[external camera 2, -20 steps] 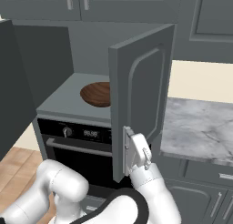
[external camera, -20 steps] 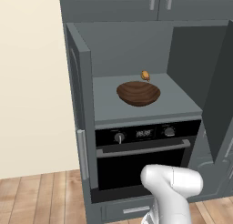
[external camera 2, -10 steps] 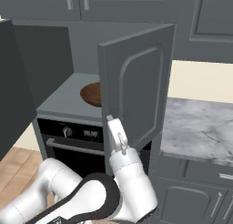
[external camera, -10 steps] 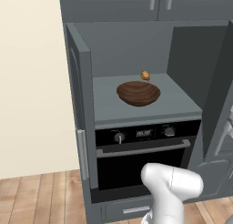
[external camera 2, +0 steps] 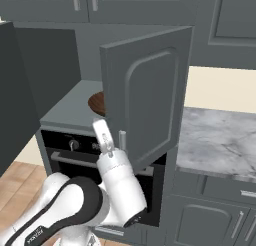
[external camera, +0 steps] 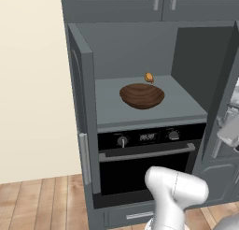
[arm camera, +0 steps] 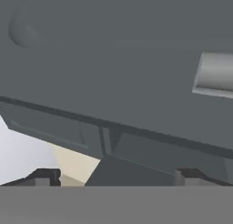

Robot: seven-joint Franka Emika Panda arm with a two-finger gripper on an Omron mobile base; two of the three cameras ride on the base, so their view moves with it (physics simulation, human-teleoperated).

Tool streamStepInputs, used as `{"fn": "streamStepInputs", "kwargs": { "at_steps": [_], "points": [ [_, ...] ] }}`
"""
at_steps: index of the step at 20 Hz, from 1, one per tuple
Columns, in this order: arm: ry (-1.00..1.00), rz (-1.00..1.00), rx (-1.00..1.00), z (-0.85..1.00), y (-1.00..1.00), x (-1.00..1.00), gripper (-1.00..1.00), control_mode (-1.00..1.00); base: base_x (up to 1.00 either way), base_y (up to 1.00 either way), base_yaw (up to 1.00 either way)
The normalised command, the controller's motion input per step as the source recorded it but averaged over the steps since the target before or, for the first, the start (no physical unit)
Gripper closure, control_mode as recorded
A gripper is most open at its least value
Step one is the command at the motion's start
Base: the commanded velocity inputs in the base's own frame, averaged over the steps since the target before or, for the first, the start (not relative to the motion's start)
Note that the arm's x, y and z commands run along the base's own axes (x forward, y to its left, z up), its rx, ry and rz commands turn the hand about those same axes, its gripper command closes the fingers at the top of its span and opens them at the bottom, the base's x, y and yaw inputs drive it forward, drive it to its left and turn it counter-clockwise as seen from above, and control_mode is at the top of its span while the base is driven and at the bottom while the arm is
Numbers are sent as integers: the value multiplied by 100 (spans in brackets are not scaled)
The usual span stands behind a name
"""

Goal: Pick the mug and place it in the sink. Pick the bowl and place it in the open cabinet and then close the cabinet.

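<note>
- I am looking at a kitchen, rendered throughout rather than photographed.
- A built-in oven [external camera: 144,156] with knobs, a small display and a bar handle sits below the tall dark grey cabinet [external camera: 81,131], whose doors stand open.
- Short upper cabinets [external camera 2: 100,2] with slim handles run along the top edge of my right base view.
- A grey-veined marble counter [external camera 2: 220,140] extends to the right, with panelled lower cabinets [external camera 2: 215,215] beneath it.
- A wooden bowl [external camera: 142,95] rests on the shelf above the oven.
- Wood plank flooring [external camera: 42,203] meets a plain cream wall [external camera: 30,84].
</note>
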Motion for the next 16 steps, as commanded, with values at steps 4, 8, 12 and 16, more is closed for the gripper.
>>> {"fn": "streamStepInputs", "kwargs": {
  "at_steps": [4,8,12,16],
  "points": [
    [3,0,0,0,44,51,-100,-100,0,0,0],
    [32,0,2,0,-23,92,-100,-100,0,0,0],
    [54,1,16,0,-92,100,-100,-100,0,0,0],
    [54,10,25,0,-68,100,-100,-100,0,0,0]
  ]
}}
